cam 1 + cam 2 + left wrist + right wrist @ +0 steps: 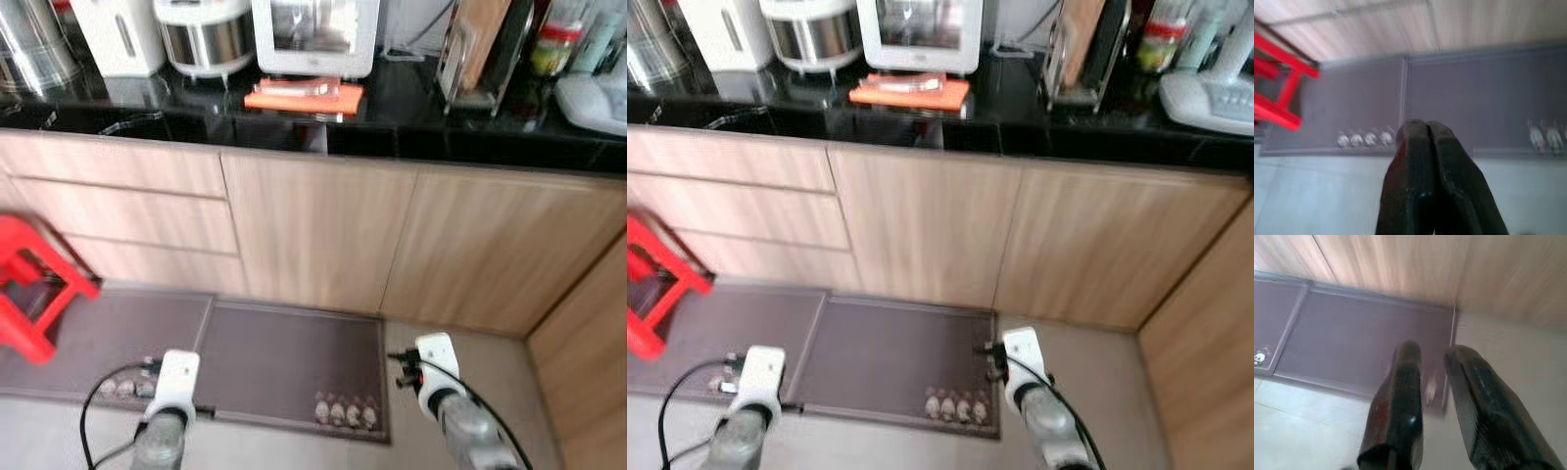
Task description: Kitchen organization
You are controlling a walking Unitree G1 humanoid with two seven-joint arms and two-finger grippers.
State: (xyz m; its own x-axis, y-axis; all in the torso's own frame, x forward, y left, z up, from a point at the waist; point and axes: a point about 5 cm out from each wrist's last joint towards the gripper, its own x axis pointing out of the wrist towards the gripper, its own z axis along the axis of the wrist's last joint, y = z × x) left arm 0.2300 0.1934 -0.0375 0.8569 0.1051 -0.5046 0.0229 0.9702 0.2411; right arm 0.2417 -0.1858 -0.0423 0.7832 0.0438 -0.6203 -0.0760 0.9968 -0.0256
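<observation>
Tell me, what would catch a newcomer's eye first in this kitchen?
Probably the bright red plastic stool, standing on the grey floor mat at the robot's left. Next, the flat orange packet lying on the glossy black countertop, just in front of a white appliance with a glass door.

Black counter (411,132) ran across the top, above wood cabinets. On it: steel pot (34,44), white appliance (118,34), rice cooker (204,37), white oven (315,34), orange tray (304,96), rack (485,49), bottles (558,39). Floor (460,357) carried two grey mats (284,367) and a red stool (34,289).
</observation>
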